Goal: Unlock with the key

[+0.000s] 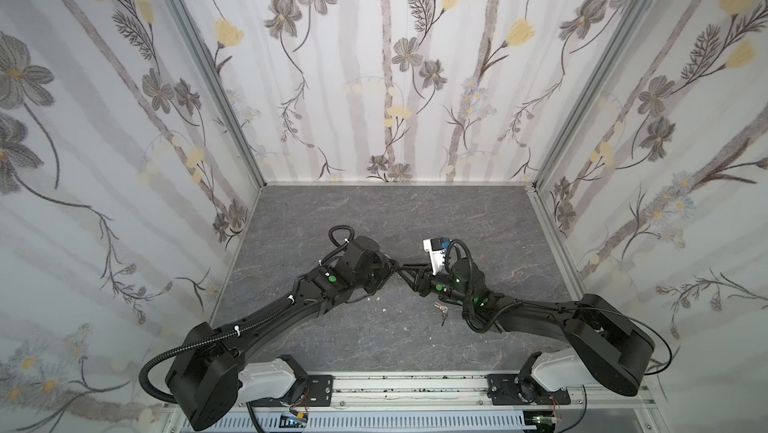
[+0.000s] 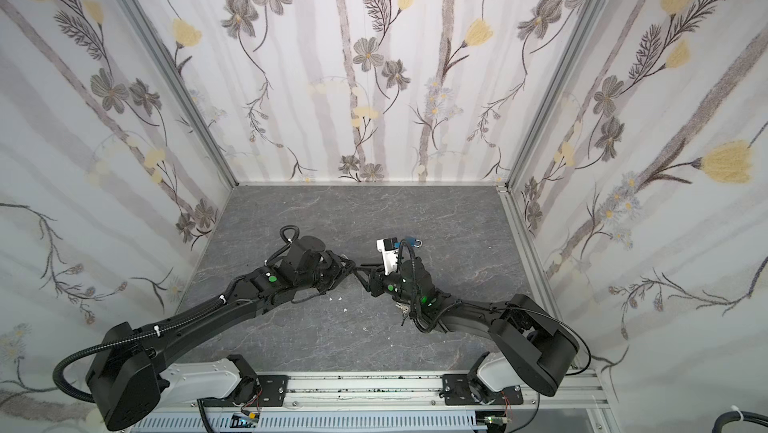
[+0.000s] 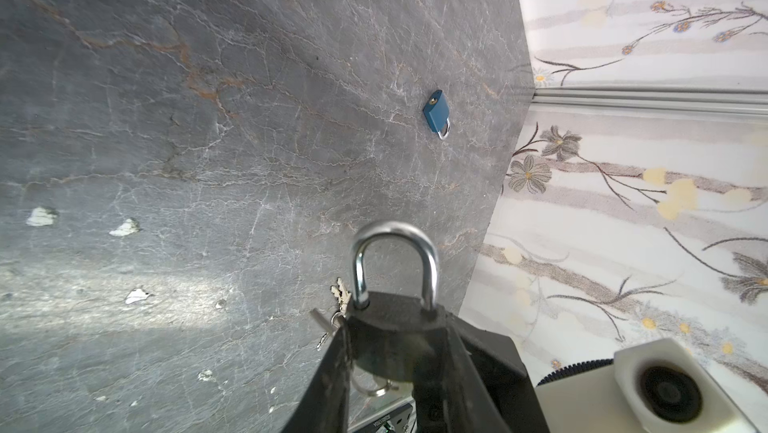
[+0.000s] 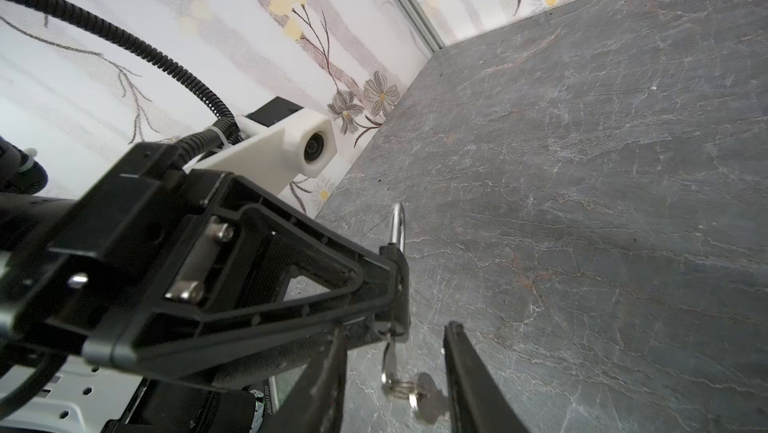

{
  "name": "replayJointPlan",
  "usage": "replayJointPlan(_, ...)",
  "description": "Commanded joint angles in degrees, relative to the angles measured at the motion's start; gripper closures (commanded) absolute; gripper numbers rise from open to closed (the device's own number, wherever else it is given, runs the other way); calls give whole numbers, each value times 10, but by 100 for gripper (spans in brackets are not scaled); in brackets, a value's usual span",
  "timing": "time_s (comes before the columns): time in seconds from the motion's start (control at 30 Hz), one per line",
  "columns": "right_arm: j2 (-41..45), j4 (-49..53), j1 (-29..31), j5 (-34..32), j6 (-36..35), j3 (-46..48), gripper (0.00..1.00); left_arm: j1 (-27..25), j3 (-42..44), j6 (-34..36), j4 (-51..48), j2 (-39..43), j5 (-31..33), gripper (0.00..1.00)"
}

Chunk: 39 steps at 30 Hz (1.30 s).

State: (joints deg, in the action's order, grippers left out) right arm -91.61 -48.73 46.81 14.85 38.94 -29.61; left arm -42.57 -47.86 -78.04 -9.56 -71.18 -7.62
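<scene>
From my station, the left end effector is clenched on the black padlock, one finger on each side of its body. It holds the padlock clear of the desk with the silver shackle pointing away from the wrist. Both shackle legs appear to go into the body.

The key sits in the underside of the padlock. Its ring and a second key dangle below, slightly blurred. The right end effector is released. Its jaws stand apart on either side of that key, and I see no contact with it.

A small blue padlock lies flat on the desk beyond the black padlock, towards the back wall, well apart from it. Another bunch of keys lies on the desk on the near side of the black padlock, just beside the right arm's wrist.
</scene>
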Motion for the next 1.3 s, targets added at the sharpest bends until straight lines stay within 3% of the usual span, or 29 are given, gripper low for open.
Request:
replayJointPlan(0.0, -17, -7, 3, -1, -9, -13, 62, -1, 2, -8, 33, 0, -18, 100)
replayJointPlan(0.23, -29, -8, 3, -14, -10, -25, 65, -1, 5, -17, 56, -3, -30, 98)
replayJointPlan(0.47, -25, -8, 3, -23, -11, -22, 88, -1, 9, -18, 59, -1, -31, 89)
replayJointPlan(0.53, -23, -8, 3, -21, -12, -18, 93, 0, 12, -15, 57, 1, -30, 79)
replayJointPlan(0.6, -20, -8, 1, -17, -11, -12, 96, 3, 14, -12, 52, 3, -30, 60)
replayJointPlan(0.7, -7, -5, -3, -5, -11, -1, 99, 8, 13, 8, 31, 12, -26, 51)
replayJointPlan(0.87, 30, 10, -13, 27, -21, 21, 100, 25, 8, 58, -26, 42, -26, 41)
replayJointPlan(1.27, 114, 74, -46, 172, -81, 31, 100, 64, -48, 265, -158, 92, -104, 32)
